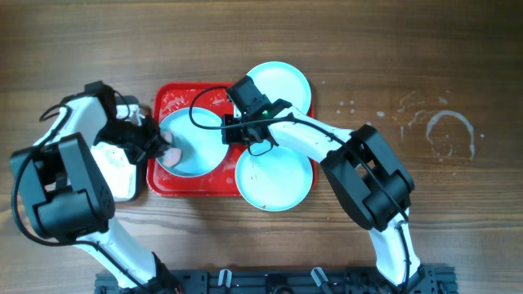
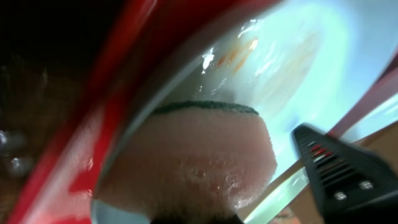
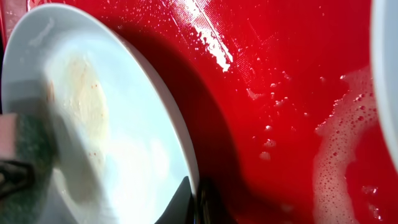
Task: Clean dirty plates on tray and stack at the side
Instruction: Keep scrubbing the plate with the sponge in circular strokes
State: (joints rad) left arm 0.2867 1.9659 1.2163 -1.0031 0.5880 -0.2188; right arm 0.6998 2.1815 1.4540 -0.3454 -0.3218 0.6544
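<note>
Pink sponge clamped in my left gripper is scrubbing the smeared plate while my right gripper is pinching its rim, steadying it on the tray.

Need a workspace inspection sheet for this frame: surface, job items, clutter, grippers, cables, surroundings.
Surface: wooden table, dried water marks on the right.
Job's things: red tray wet and foamy; smeared plate tilted on it; far plate and near plate over its right corners.
Clutter: white container under the left arm.
Grippers: left gripper shut on sponge, pressed against the smeared plate; right gripper pinching its rim.
Cables: black cable looped at the right wrist.
Surroundings: nothing seen.
</note>
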